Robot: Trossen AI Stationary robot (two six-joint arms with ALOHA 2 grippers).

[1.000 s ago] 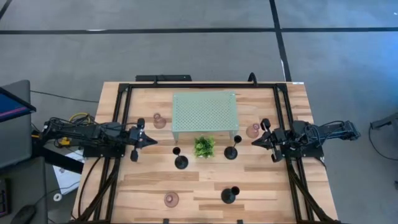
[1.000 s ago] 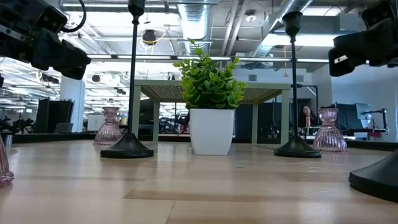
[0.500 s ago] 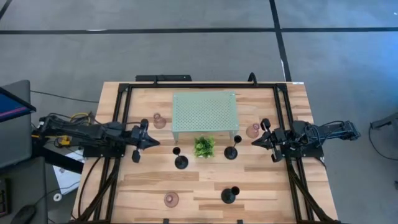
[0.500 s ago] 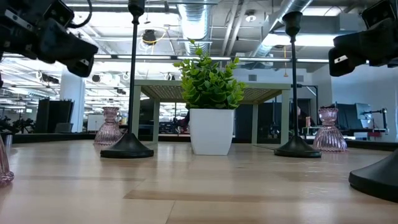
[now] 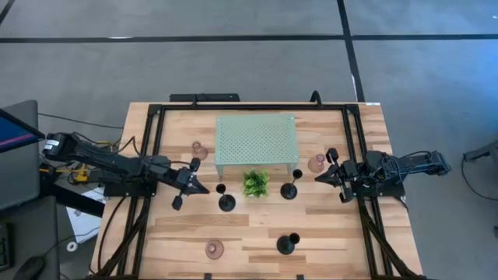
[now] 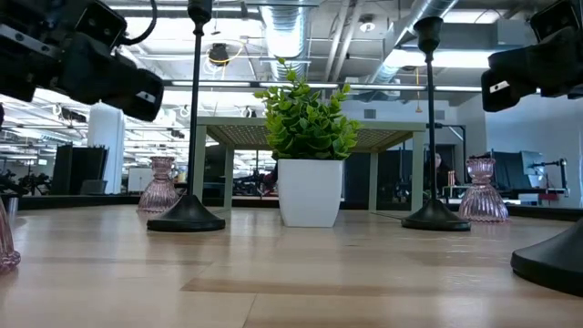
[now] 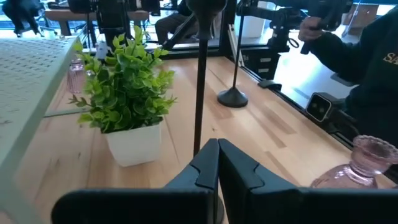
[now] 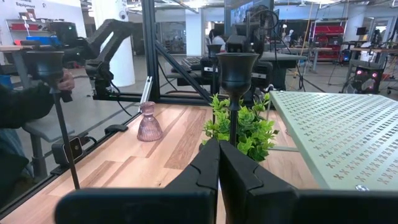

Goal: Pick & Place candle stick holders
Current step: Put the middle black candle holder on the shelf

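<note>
Three black candle stick holders stand on their round bases: left of the plant, right of it and near the front edge. Three pinkish glass holders stand at the back left, the back right and the front. My left gripper is shut and empty, just left of the left black holder, whose stem rises right ahead of the fingers. My right gripper is shut and empty, right of the right black holder.
The mint-green perforated stand stands at the back centre, with the small potted plant in front of it between the two black holders. A black frame runs along the table's sides. A person in dark clothing is beyond the table.
My left gripper has gone toward the table's right edge and slightly toward the near edge, closing on the left black holder, its fingers staying shut. My right arm has kept still. No holder has moved.
</note>
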